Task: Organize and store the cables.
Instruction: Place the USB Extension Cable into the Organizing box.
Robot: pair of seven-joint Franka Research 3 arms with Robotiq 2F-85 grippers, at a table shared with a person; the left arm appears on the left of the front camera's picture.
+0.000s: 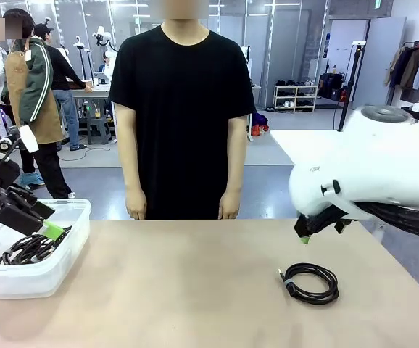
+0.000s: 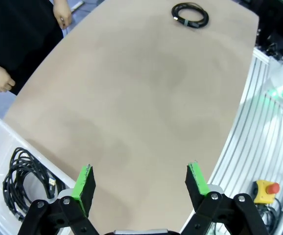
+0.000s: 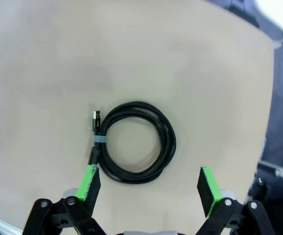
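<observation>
One coiled black cable lies flat on the tan table at the right, a connector end sticking out of the coil. My right gripper hovers just above and behind it. In the right wrist view, the coil sits just beyond the open right gripper, between the lines of its green pads. Several more black cables lie in the clear plastic bin at the left. My left gripper hangs open and empty over that bin. The left wrist view shows the left gripper, the binned cables and the far coil.
A person in a black shirt stands at the far edge, hands hanging by the table. The table's side edge meets an aluminium frame with a yellow emergency stop button. Bare tabletop stretches between the bin and the coil.
</observation>
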